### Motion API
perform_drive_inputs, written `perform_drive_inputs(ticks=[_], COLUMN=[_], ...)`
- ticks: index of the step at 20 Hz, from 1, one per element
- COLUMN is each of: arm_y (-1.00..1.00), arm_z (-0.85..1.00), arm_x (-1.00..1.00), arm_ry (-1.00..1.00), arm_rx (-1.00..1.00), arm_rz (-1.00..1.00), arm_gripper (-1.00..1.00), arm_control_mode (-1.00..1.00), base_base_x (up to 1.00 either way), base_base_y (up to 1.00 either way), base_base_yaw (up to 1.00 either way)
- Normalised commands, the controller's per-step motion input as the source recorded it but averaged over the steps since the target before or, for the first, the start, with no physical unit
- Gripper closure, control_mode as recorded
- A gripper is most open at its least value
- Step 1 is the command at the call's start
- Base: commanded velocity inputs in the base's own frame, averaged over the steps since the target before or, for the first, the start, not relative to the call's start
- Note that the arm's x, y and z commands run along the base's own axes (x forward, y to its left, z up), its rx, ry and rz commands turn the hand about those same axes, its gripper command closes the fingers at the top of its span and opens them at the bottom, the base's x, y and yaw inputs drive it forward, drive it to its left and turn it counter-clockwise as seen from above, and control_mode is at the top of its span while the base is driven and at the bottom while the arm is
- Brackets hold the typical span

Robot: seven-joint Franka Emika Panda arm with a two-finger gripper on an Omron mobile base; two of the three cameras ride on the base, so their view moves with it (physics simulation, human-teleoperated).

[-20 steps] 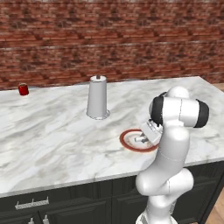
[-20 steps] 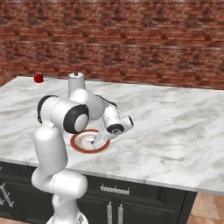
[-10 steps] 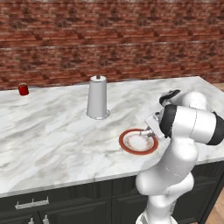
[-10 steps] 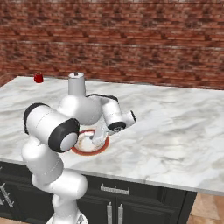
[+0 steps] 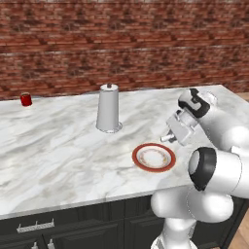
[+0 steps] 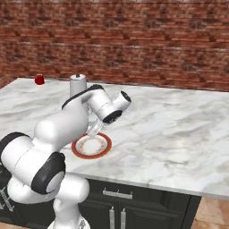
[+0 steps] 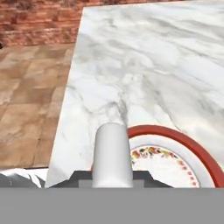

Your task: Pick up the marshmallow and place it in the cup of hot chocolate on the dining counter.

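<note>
The hand (image 5: 168, 137) had lifted up off the red-rimmed plate (image 5: 154, 157) since the earlier picture. It was shut tight on the marshmallow (image 7: 112, 155), just above the plate's edge. The marshmallow's long side pointed straight out from the hand. The red cup of hot chocolate (image 5: 26, 99) stood far off to the left on the desk (image 5: 58, 151), past the tall grey canister (image 5: 109, 108).
</note>
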Motion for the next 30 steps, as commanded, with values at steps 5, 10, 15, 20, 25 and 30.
perform_drive_inputs(ticks=[5, 10, 15, 20, 25, 30], arm_y=[0.06, 0.17, 0.02, 0.0, 0.0, 0.0], arm_z=[0.27, 0.21, 0.3, 0.46, 0.55, 0.15], arm_x=[-0.32, -0.26, -0.06, -0.01, -0.07, -0.05], arm_ry=[0.07, 0.11, 0.3, 0.35, 0.26, 0.13], arm_rx=[-0.45, -0.39, -0.29, -0.2, -0.04, 0.0], arm_rz=[-0.39, -0.45, -0.48, -0.47, -0.34, -0.1], arm_gripper=[1.0, 1.0, 1.0, 1.0, 1.0, 1.0], arm_control_mode=[-1.0, -1.0, -1.0, -1.0, -1.0, -1.0], base_base_x=[0.0, 0.0, 0.0, 0.0, 0.0, 0.0], base_base_y=[0.0, 0.0, 0.0, 0.0, 0.0, 0.0], base_base_yaw=[0.0, 0.0, 0.0, 0.0, 0.0, 0.0])
